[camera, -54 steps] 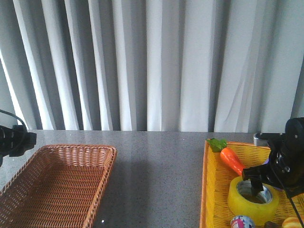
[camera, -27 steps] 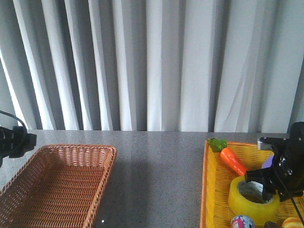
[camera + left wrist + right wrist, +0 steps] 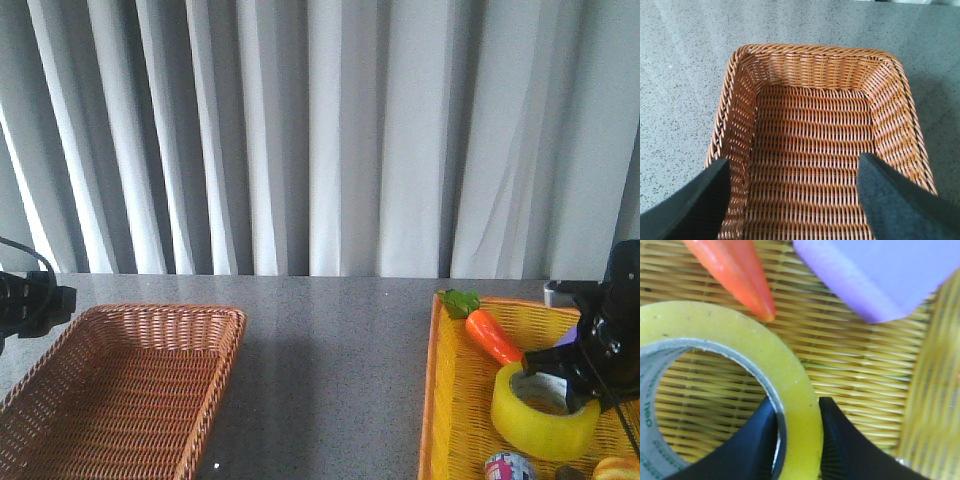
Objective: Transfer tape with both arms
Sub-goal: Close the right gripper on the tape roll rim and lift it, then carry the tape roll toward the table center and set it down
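Note:
The tape [image 3: 543,410], a wide yellow roll with a white printed core, is in the yellow basket [image 3: 455,400] at the right, tilted up on one side. My right gripper [image 3: 578,388] is shut on its wall, one finger inside the core and one outside; the right wrist view shows the roll [image 3: 730,340] pinched between the black fingers [image 3: 850,450]. My left gripper [image 3: 795,195] is open and empty, hanging over the brown wicker basket [image 3: 892,100]; only the left arm's wrist [image 3: 30,300] shows at the left edge of the front view.
The brown wicker basket [image 3: 130,330] sits front left. In the yellow basket lie an orange toy carrot [image 3: 490,335], a purple block [image 3: 880,275] and a small patterned ball [image 3: 508,467]. Grey tabletop [image 3: 330,340] lies between the baskets, with white curtains behind.
My right gripper has closed on the tape's wall and moved a little right; the roll has tipped up and shifted right with it. The left arm has hardly moved.

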Action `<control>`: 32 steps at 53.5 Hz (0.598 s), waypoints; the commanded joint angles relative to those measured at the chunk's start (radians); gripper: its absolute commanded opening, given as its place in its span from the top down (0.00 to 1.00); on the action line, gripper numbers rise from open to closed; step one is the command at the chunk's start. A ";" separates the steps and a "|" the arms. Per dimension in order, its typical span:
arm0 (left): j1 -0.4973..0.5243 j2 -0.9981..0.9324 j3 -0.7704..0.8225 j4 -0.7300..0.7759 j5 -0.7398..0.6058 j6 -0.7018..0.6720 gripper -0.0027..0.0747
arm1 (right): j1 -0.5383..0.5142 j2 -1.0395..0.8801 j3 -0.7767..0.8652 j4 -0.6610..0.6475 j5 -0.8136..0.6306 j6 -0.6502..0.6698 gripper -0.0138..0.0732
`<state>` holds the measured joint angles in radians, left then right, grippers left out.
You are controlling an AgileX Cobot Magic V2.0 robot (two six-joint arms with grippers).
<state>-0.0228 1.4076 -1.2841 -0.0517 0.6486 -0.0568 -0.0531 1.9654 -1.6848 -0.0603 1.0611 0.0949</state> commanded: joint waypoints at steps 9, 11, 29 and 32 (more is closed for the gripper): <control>0.001 -0.028 -0.037 -0.005 -0.045 -0.002 0.29 | 0.010 -0.177 -0.249 0.101 -0.039 -0.073 0.82; 0.001 -0.028 -0.037 -0.005 -0.045 -0.002 0.29 | 0.026 -0.185 -0.275 0.134 -0.041 -0.102 0.82; 0.001 -0.028 -0.037 -0.004 -0.041 -0.002 0.29 | 0.357 -0.085 -0.383 0.138 -0.042 -0.176 0.78; 0.001 -0.028 -0.037 -0.004 -0.041 -0.001 0.29 | 0.405 -0.047 -0.385 0.100 -0.037 -0.163 0.78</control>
<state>-0.0228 1.4076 -1.2841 -0.0517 0.6589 -0.0568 0.2870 1.9189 -2.0315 0.0889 1.0718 -0.0734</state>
